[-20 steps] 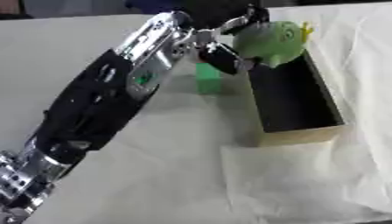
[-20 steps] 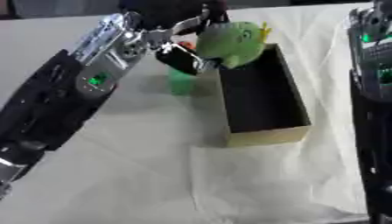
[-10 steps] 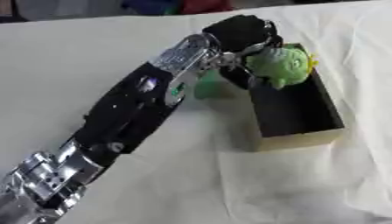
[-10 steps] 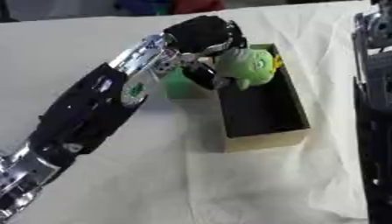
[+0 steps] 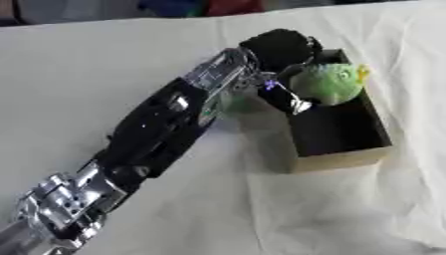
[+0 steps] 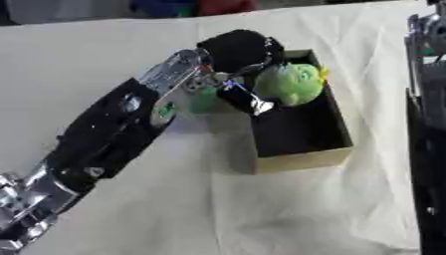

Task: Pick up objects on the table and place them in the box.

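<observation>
My left hand (image 5: 280, 49) reaches in from the lower left and is letting go of a round green plush toy (image 5: 331, 83) with a yellow tuft. The fingers are opening at the toy's left side. The toy sits low at the far end of the open tan box (image 5: 344, 159), which has a dark inside. A green block (image 6: 205, 102) stands on the cloth just left of the box, mostly hidden behind my wrist. My right arm (image 6: 427, 124) runs along the right edge of the right eye view; its hand does not show.
A white cloth (image 5: 104, 64) with folds covers the table. The near half of the box holds only shadow. Coloured things lie blurred along the far edge (image 5: 200, 7).
My left hand has carried the green toy down and towards me, from above the box's far rim into its far end. The arm has swung lower across the cloth.
</observation>
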